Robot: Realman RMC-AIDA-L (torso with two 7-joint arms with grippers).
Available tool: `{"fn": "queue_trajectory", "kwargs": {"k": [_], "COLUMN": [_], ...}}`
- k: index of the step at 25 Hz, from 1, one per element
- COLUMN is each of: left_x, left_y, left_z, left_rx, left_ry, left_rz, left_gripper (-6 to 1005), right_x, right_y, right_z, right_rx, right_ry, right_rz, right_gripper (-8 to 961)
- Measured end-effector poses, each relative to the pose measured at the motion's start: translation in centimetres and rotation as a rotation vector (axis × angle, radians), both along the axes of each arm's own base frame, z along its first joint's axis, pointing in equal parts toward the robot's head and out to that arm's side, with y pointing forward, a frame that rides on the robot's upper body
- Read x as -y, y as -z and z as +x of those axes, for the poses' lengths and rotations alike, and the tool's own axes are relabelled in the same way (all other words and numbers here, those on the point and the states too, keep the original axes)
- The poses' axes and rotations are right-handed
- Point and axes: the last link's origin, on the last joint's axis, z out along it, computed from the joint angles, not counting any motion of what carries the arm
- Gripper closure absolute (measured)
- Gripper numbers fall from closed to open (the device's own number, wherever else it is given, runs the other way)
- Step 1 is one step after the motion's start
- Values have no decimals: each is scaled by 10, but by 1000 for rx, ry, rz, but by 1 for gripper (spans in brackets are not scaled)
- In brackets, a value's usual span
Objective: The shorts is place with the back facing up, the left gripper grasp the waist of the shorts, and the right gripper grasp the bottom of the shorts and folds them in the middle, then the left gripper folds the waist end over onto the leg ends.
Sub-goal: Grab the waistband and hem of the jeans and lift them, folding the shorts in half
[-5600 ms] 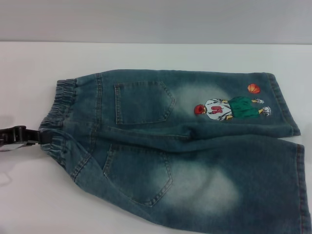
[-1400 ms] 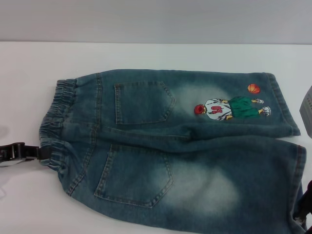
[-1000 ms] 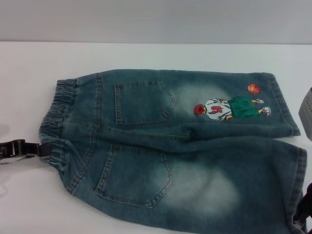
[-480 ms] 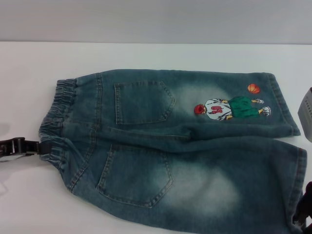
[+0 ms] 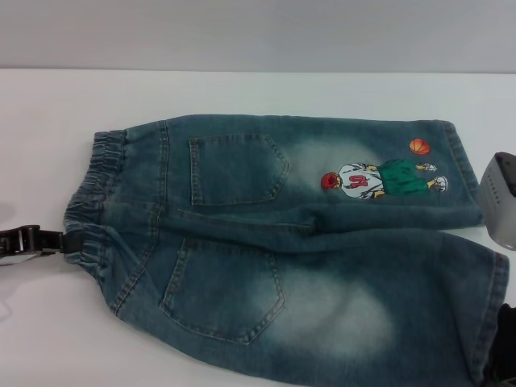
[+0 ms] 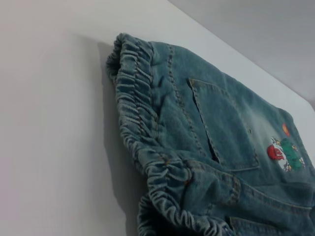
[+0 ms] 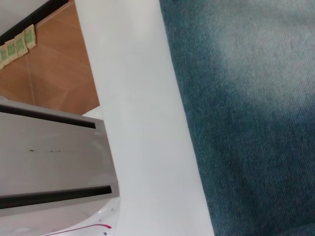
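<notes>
shorts [image 5: 290,242] flat, back up, mid counter [image 5: 242,93] | left end effector [image 5: 32,240] touching waist [image 5: 85,230] at left, grip cannot tell | right end effector [image 5: 504,339] near-right by hem, grip cannot tell | risk: pinching one layer, skewed fold | count: 1 shorts, 2 pockets, 2 end effectors

A plain test bench in a lab: a bare white table [image 5: 242,93] against a grey wall [image 5: 258,32], brown tiled floor [image 7: 44,73] beside the table.
</notes>
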Motion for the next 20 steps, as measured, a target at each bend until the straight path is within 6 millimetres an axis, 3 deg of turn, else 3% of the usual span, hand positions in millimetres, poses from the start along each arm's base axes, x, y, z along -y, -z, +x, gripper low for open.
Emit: {"fn": "queue_trajectory", "kwargs": {"k": [11,20], "left_x": [-1,-5], "left_y": [0,4], "left_z": [1,-2], "left_rx": [0,-19], "left_ry": [1,-12], "left_rz": [6,36], "left_gripper": [949,949], "right_x": [-3,-10], "right_y": [3,21], "right_z": [-3,-26], "right_rx": [-16,-261], "right_ry": [-7,-49], "right_rz": [18,94], "right_gripper": [954,954]}}
